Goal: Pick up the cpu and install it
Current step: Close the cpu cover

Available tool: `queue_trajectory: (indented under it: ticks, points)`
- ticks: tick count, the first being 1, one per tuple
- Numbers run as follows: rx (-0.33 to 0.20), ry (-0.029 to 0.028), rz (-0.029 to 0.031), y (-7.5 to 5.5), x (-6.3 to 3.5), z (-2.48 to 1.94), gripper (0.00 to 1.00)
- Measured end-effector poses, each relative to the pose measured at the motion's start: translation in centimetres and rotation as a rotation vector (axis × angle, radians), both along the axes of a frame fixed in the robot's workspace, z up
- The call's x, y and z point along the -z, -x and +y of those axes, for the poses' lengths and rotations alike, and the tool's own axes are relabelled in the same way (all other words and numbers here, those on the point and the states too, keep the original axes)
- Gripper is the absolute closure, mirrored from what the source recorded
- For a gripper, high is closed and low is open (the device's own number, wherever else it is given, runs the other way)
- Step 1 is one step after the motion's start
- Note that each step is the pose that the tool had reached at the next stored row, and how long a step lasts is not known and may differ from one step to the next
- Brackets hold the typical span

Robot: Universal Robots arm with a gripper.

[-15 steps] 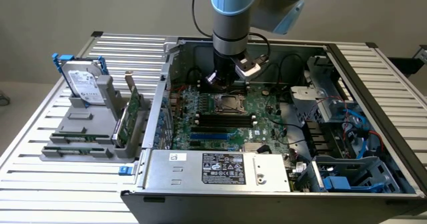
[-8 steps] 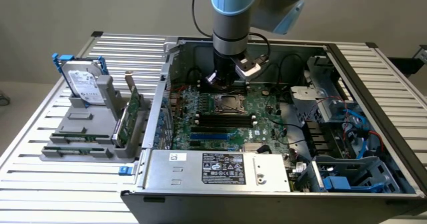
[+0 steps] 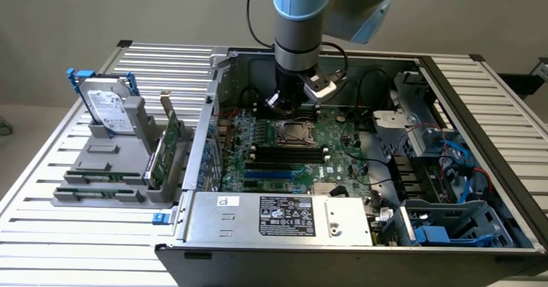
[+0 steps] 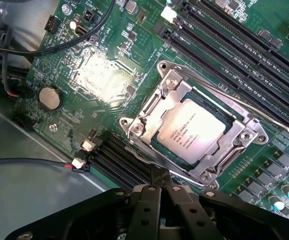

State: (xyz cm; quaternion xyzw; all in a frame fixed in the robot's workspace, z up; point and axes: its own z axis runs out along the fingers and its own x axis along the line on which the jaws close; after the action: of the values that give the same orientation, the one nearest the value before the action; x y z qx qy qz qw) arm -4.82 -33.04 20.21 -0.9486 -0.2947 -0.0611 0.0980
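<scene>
Showing, from left to right in the exterior view, the hard drive [image 3: 110,110] at centre left and the gripper [image 3: 289,106], fingers pressed together and empty, above the socket frame [image 4: 197,132]. The cpu [image 4: 193,131] lies flat inside it, square, edges diagonal to the wrist frame; judged seated, any contact should stay light and vertical.

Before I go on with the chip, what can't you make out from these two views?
- Chip: lettering too small to read, wrist view.
- Socket frame: contents too small to tell, exterior view.
- End effector: fingertips meet low in the wrist view; anything pinched there is hidden by its own black body.
- Motherboard far edge: hidden by the arm.
</scene>
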Motion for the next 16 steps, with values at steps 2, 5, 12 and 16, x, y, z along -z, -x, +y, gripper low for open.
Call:
queue_trajectory:
  ticks: [2, 5, 12, 16]
  points:
    - [-0.003, 0.0001, 0.0, -0.08, 0.02, 0.0, 0.89]
    - [-0.007, 0.0, 0.0, -0.18, 0.04, 0.0, 0.89]
    - [-0.017, 0.0008, 0.0, -0.28, 0.11, 0.0, 0.89]
    - [-0.022, 0.0018, 0.0001, -0.33, 0.17, 0.0, 0.89]
